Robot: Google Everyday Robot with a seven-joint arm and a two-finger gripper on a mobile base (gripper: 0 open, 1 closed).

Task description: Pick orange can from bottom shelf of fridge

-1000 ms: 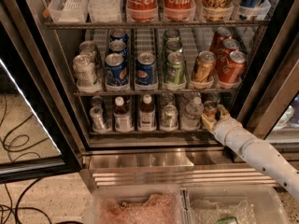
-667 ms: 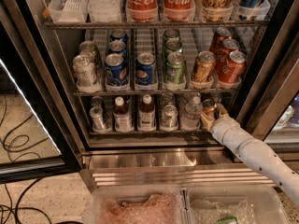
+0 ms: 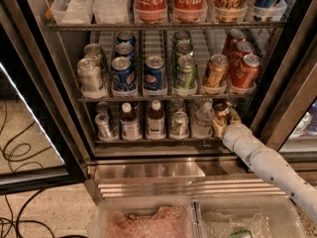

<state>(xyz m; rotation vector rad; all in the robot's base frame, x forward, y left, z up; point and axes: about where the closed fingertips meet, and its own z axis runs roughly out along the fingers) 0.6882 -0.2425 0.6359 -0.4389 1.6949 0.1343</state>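
Note:
The fridge [image 3: 148,171] stands open in front of me. The orange can [image 3: 221,113] is at the right end of the bottom shelf [image 3: 158,141], just right of a clear water bottle [image 3: 202,120]. My gripper [image 3: 224,122] is at that can, reaching in from the lower right on the white arm [image 3: 267,165]. The gripper hides the can's lower part. The can is tilted in the gripper.
The bottom shelf also holds two brown bottles [image 3: 155,119] and silver cans [image 3: 104,125]. The rack above holds a golden-amber can [image 3: 216,72] and red-orange cans [image 3: 245,71], close over the gripper. The black door frame [image 3: 277,93] is to the right. Clear bins [image 3: 198,217] sit below. Cables [image 3: 15,152] lie on the floor at left.
The gripper has moved slightly further into the bottom shelf, closer around the orange can. The can has shifted slightly.

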